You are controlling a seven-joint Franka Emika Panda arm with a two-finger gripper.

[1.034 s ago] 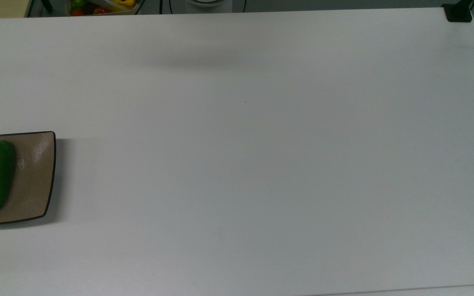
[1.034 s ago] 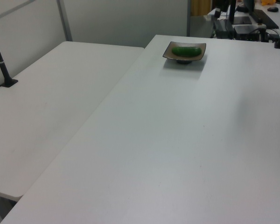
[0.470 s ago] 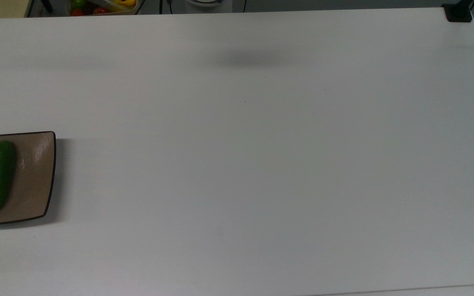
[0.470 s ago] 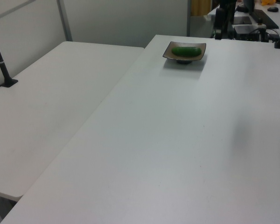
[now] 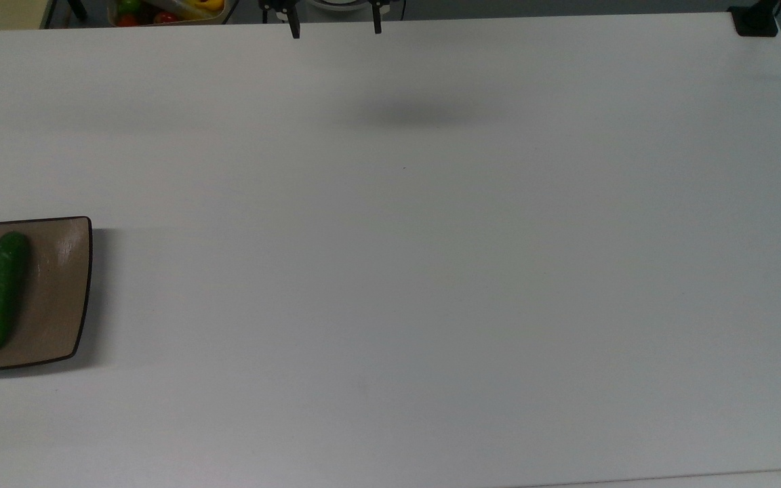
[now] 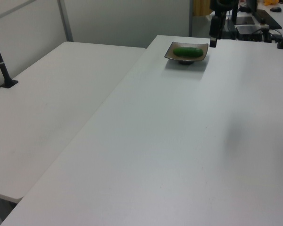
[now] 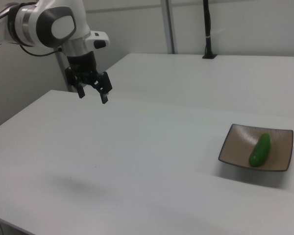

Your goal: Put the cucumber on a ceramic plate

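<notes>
A big white table [image 5: 431,271] takes up most of the room, and a second white table [image 6: 47,94] stands right beside it in the left view. At the top edge of the top view there is a bin of red and yellow toy food [image 5: 167,10] just past the table, and a black clamp [image 5: 755,20] sits on the far corner at the top view's right. The gripper [image 7: 93,92] hangs in the air above the table, well apart from the plate. Its two fingers [image 7: 81,91] are spread wide and hold nothing. The cucumber [image 7: 260,149] lies flat on the ceramic plate [image 7: 279,159], a bit toward one side of it. The plate sits at the top view's left edge, partly cut off there. Nothing stands between the gripper and the plate, and the table top around them is bare.
</notes>
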